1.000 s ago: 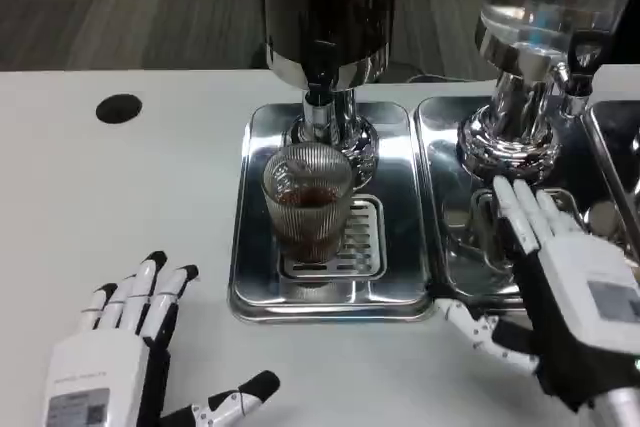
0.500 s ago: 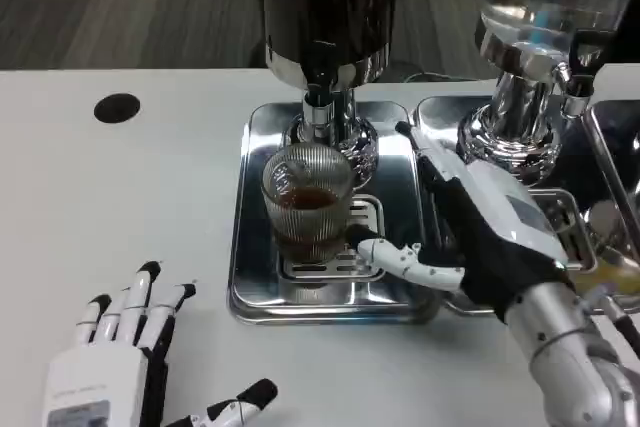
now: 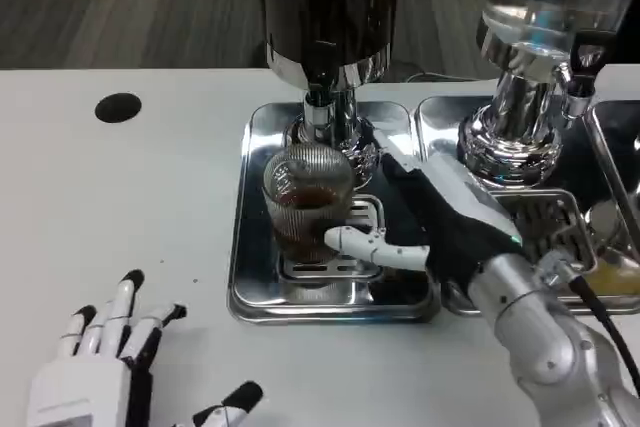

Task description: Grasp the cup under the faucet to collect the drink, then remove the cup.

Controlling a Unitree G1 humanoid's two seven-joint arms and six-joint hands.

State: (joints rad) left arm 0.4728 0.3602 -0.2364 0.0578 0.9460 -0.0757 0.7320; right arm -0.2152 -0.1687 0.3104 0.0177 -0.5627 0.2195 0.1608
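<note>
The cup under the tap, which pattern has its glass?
Vertical ribs on clear glass cup, head view.

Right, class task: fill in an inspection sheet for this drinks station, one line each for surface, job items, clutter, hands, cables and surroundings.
Surface: white table with a round dark hole.
Job items: ribbed cup part full of dark drink, on the tray under the faucet.
Clutter: nothing seen.
Hands: right hand at the cup, thumb against its front; left hand spread, holding nothing.
Cables: black cable beside the right forearm.
Surroundings: second dispenser on its own tray; grey floor behind.
</note>
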